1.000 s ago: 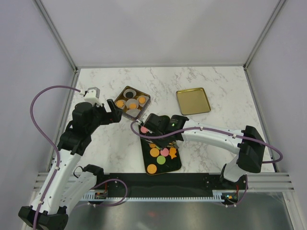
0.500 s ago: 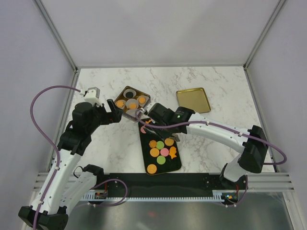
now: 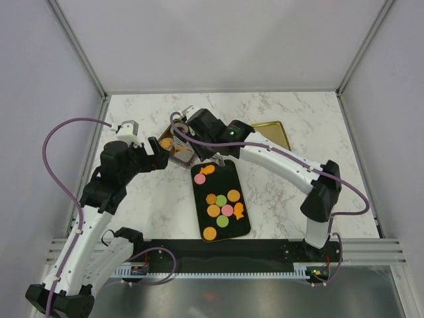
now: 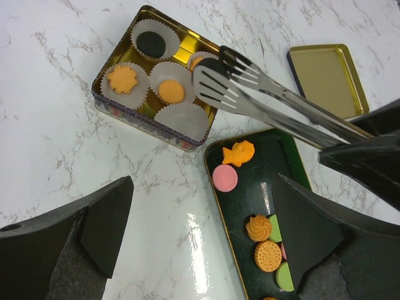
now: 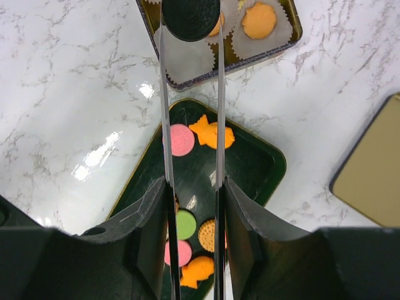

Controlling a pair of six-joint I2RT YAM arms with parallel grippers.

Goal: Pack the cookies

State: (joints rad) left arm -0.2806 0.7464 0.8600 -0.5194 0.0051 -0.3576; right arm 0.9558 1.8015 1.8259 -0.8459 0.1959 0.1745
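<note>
The cookies [image 3: 227,210] lie on a dark green tray [image 3: 225,175]: orange, pink and green rounds and orange fish. They also show in the left wrist view [image 4: 225,178] and the right wrist view [image 5: 181,139]. A gold tin [image 4: 140,119] holds white paper cups, some with orange cookies and one with a dark one. My right gripper [image 3: 195,126] [image 5: 192,212] is shut on metal tongs [image 4: 281,103], whose tips hang over the tin. A dark round shape [image 5: 190,19] sits at the tips, held between them. My left gripper [image 3: 156,156] [image 4: 209,250] is open and empty above the marble, left of the tray.
The tin's gold lid [image 3: 275,136] lies on the marble to the right of the tin, partly under my right arm, and shows in the left wrist view [image 4: 328,78]. The tray stands just in front of the tin. Grey walls close the table on three sides.
My right arm has swung the tongs from over the tray back and left to over the tin. The left arm has not moved.
</note>
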